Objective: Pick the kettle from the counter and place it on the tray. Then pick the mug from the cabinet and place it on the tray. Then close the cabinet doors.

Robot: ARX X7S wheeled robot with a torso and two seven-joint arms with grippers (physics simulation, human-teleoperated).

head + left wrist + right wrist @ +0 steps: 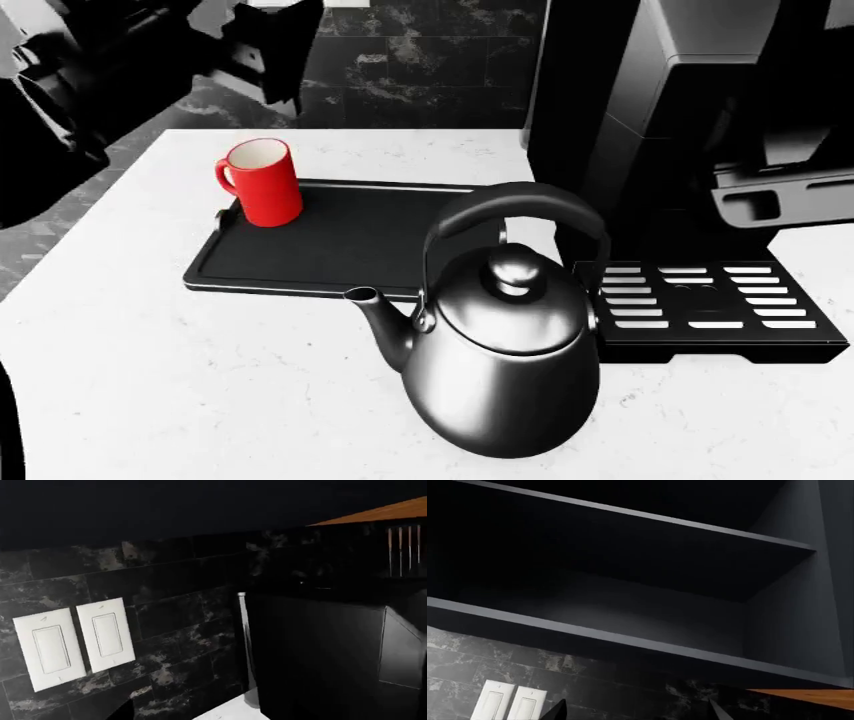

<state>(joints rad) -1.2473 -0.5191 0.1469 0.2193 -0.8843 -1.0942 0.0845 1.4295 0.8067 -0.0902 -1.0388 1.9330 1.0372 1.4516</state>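
One kettle on counter; one mug on tray; right pincer wide, left unseen.

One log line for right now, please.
mug: on tray | kettle: on counter, off tray | cabinet: open

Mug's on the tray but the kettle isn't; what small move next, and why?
Probably lower an arm toward the kettle handle: it stands on the counter beside the tray, while the mug sits on the tray and both wrist cameras face the wall and cabinet shelves.
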